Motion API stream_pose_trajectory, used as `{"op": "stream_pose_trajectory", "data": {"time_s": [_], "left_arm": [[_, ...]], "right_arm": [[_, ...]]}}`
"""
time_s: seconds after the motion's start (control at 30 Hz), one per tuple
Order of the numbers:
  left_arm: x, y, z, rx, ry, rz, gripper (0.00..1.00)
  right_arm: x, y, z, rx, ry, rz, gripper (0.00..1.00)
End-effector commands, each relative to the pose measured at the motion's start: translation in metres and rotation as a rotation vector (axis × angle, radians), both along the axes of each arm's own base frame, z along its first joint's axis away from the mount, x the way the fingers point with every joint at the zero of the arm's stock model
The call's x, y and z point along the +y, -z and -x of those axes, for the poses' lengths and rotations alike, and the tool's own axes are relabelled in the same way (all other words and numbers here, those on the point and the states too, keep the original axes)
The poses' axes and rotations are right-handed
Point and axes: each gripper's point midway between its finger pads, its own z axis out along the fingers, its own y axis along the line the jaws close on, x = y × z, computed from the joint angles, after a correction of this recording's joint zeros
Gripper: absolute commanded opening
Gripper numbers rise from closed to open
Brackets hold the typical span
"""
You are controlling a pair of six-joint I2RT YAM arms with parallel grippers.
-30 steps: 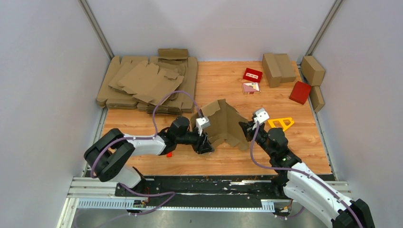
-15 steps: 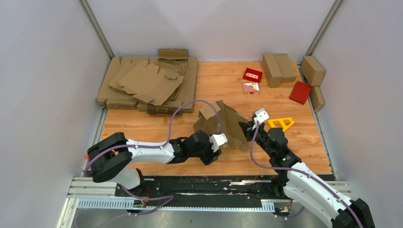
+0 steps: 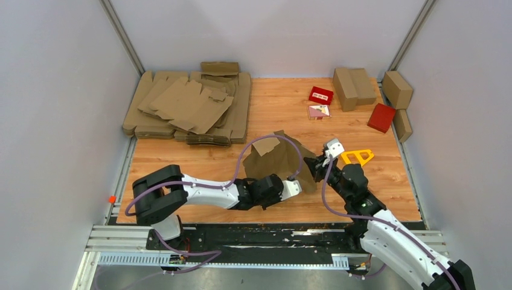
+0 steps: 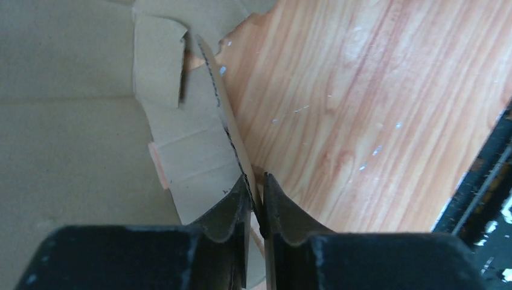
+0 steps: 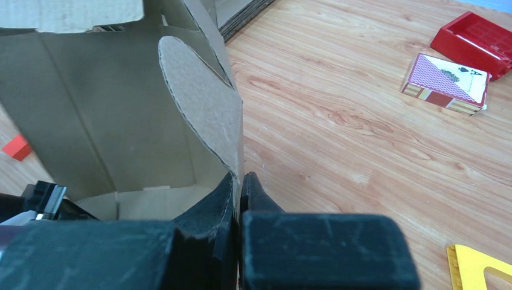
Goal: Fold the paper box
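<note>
The paper box (image 3: 278, 158) is a brown cardboard piece, partly bent up, standing on the wooden table between my two grippers. My left gripper (image 3: 297, 184) is shut on its near lower edge; in the left wrist view the jaws (image 4: 256, 190) pinch a thin flap of the paper box (image 4: 187, 139). My right gripper (image 3: 314, 164) is shut on the box's right side; in the right wrist view the jaws (image 5: 238, 181) clamp a rounded flap of the paper box (image 5: 199, 103). The box's inside panels show in the right wrist view.
A stack of flat cardboard sheets (image 3: 187, 106) lies back left. Folded brown cartons (image 3: 353, 87) and red boxes (image 3: 381, 116) sit back right, a card pack (image 3: 319, 111) near them. A yellow triangular frame (image 3: 357, 156) lies beside my right gripper. A small red piece (image 5: 17, 147) lies on the table.
My left arm has come down and turned at the box's near edge and shut there. The box has shifted and lowered a little. The right gripper has kept its hold.
</note>
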Motion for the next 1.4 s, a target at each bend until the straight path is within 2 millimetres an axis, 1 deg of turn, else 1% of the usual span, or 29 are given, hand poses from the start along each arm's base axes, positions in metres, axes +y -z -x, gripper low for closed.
{"op": "stream_pose_trajectory", "data": {"time_s": [0.0, 0.07, 0.1, 0.17, 0.23, 0.3, 0.37, 0.43, 0.5, 0.57, 0.7, 0.93, 1.1, 1.27, 1.33, 1.37], "left_arm": [[0.010, 0.004, -0.011, -0.062, -0.021, -0.092, 0.17], [0.011, 0.002, -0.012, -0.072, -0.023, -0.088, 0.17], [0.011, 0.001, -0.012, -0.079, -0.023, -0.085, 0.20], [0.010, -0.001, -0.008, -0.092, -0.002, -0.079, 0.34], [0.007, -0.003, -0.001, -0.104, 0.036, -0.072, 0.46], [0.003, -0.006, 0.006, -0.107, 0.071, -0.065, 0.50], [-0.002, -0.008, 0.014, -0.079, 0.108, -0.038, 0.53], [-0.005, -0.012, 0.023, -0.046, 0.145, -0.001, 0.54], [-0.014, -0.022, 0.028, -0.041, 0.173, 0.068, 0.55], [-0.016, -0.027, 0.033, -0.028, 0.195, 0.101, 0.56], [-0.017, -0.031, 0.036, -0.024, 0.201, 0.122, 0.58], [-0.017, -0.034, 0.032, -0.037, 0.179, 0.136, 0.62], [-0.019, -0.035, 0.040, -0.009, 0.214, 0.148, 0.60], [-0.020, -0.034, 0.056, 0.054, 0.283, 0.153, 0.59], [-0.019, -0.030, 0.057, 0.069, 0.280, 0.136, 0.55], [-0.018, -0.027, 0.057, 0.077, 0.275, 0.122, 0.51]], "right_arm": [[0.005, -0.003, 0.013, 0.073, -0.032, -0.039, 0.00], [0.003, -0.001, 0.017, 0.097, -0.027, -0.055, 0.00], [0.002, -0.001, 0.018, 0.107, -0.023, -0.064, 0.00], [-0.001, 0.006, 0.023, 0.136, -0.015, -0.065, 0.00], [-0.002, 0.010, 0.025, 0.147, -0.014, -0.069, 0.00], [-0.003, 0.014, 0.025, 0.148, -0.013, -0.071, 0.00], [-0.003, 0.015, 0.025, 0.148, -0.013, -0.072, 0.00], [-0.002, 0.017, 0.024, 0.152, -0.013, -0.069, 0.00], [-0.001, 0.018, 0.024, 0.158, -0.019, -0.067, 0.00], [-0.001, 0.021, 0.024, 0.165, -0.018, -0.063, 0.00], [-0.001, 0.022, 0.024, 0.168, -0.019, -0.064, 0.00], [-0.002, 0.022, 0.024, 0.167, -0.017, -0.064, 0.00], [-0.003, 0.024, 0.023, 0.169, -0.010, -0.060, 0.00], [-0.004, 0.025, 0.023, 0.172, -0.007, -0.058, 0.00], [-0.004, 0.025, 0.023, 0.172, -0.005, -0.059, 0.00], [-0.004, 0.024, 0.022, 0.171, -0.005, -0.060, 0.00]]}}
